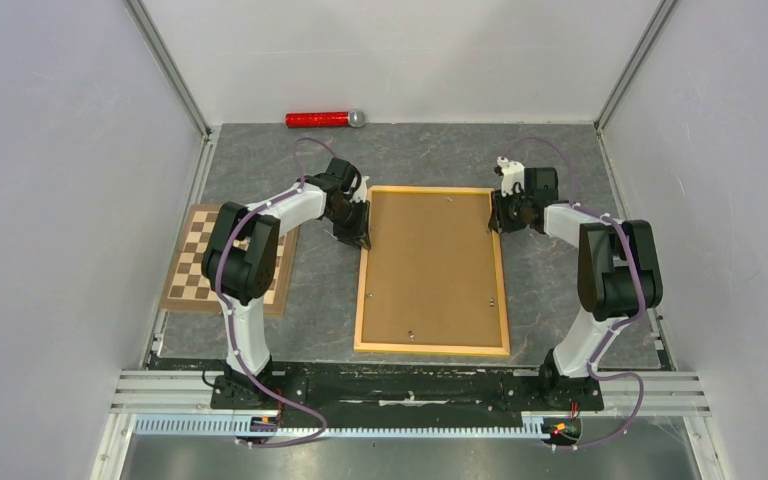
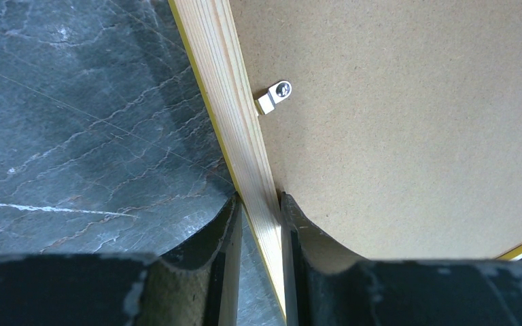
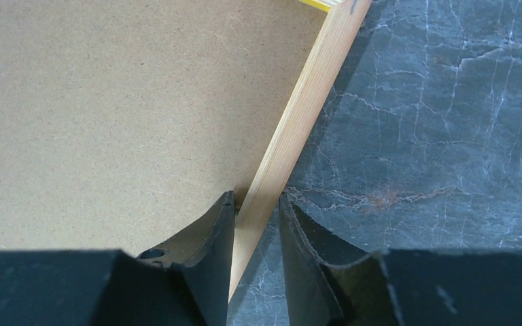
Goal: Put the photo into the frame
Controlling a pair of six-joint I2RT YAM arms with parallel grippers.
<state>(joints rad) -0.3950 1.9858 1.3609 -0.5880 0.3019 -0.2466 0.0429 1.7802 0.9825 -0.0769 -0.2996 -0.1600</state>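
We are gripping the frame by both long rails.
The frame (image 1: 431, 349) is lying back-up on the bench (image 1: 320, 295) just ahead of the bases, a brown backing board (image 1: 430, 265) filling it. Farther along, our left claw (image 2: 259, 198) and right claw (image 3: 257, 195) are each pinching a rail, narrowly parted, likely for lifting it evenly. The photo is showing nowhere.

Near the frame (image 1: 430, 349): chessboard (image 1: 192, 275) at left, red tube (image 1: 318, 120) beyond.
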